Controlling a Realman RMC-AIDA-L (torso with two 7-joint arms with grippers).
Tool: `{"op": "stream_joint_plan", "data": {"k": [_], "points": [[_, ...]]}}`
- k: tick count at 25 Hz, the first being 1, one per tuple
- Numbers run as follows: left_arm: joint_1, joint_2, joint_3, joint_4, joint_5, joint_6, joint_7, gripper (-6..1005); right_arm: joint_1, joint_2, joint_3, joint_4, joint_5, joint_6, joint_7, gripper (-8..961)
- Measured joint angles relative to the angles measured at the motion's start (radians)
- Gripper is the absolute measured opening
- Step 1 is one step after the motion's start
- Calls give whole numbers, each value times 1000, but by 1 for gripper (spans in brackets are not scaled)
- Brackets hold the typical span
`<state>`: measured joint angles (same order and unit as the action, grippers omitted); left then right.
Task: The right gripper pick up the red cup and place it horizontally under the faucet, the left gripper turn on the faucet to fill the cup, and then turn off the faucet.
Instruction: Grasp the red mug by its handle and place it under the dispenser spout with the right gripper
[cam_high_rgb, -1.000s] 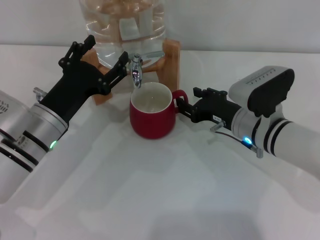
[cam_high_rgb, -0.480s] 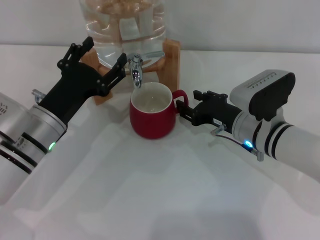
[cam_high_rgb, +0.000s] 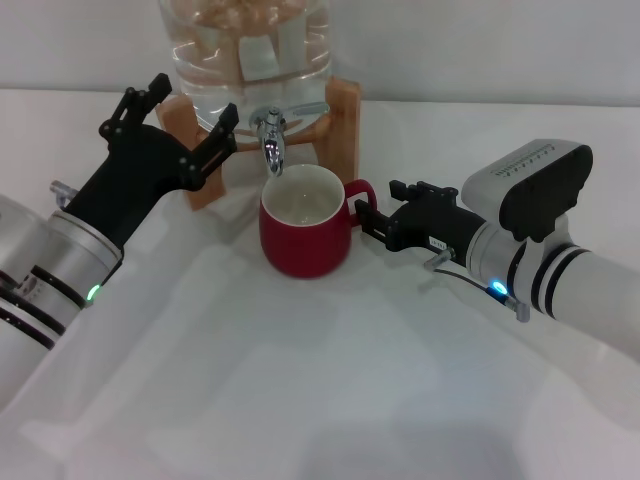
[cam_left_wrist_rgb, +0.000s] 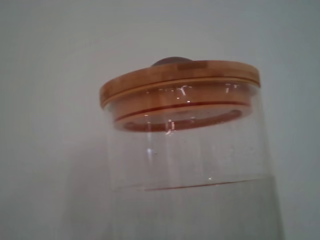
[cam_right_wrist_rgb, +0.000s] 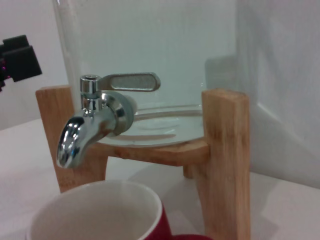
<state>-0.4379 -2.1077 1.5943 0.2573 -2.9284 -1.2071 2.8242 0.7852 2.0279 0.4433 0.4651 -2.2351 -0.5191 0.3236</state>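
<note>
The red cup (cam_high_rgb: 305, 234) is set upright on the table right under the faucet (cam_high_rgb: 271, 142). Its handle is next to the right gripper (cam_high_rgb: 364, 220). The left gripper (cam_high_rgb: 178, 130) is spread wide beside the faucet, holding nothing. Next, both grippers must draw back.

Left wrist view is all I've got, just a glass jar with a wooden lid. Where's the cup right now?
Observer: The red cup stands upright on the table, directly under the faucet spout.
Operator: Is the left gripper on the faucet?
Observer: No. The left gripper is open beside the wooden stand, apart from the lever.
Operator: And the right one?
Observer: The right gripper sits at the cup's handle.
Operator: Any water flowing?
Observer: In the right wrist view, no stream leaves the spout.
</note>
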Motion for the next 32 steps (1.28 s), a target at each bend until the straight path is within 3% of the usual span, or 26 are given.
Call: {"op": "stream_joint_plan", "data": {"k": [32], "points": [[47, 3, -64, -5, 0, 2, 1, 876, -65, -7, 0, -14, -1, -63, 0, 545]]}}
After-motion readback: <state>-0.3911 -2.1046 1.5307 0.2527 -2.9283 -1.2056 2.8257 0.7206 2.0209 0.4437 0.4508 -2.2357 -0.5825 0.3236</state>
